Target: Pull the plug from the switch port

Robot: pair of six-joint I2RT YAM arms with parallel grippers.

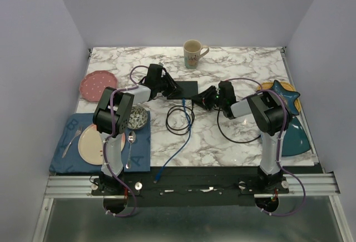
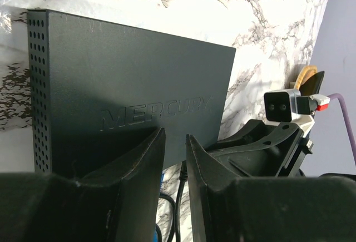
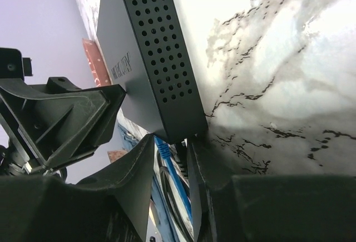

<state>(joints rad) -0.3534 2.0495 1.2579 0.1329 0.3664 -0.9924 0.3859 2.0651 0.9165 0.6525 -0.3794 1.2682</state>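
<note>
The black Mercury switch lies flat mid-table; it also shows in the left wrist view and the right wrist view. A blue plug and a black plug sit in ports at its near corner. The blue cable runs to the front edge and the black cable coils beside it. My right gripper is part open at the plugs. My left gripper rests on the switch's left end, almost closed, with nothing between the fingers.
A mug stands at the back. At the left are a pink plate, a patterned bowl and a blue mat with a cream plate. At the right are a teal plate and a blue star dish.
</note>
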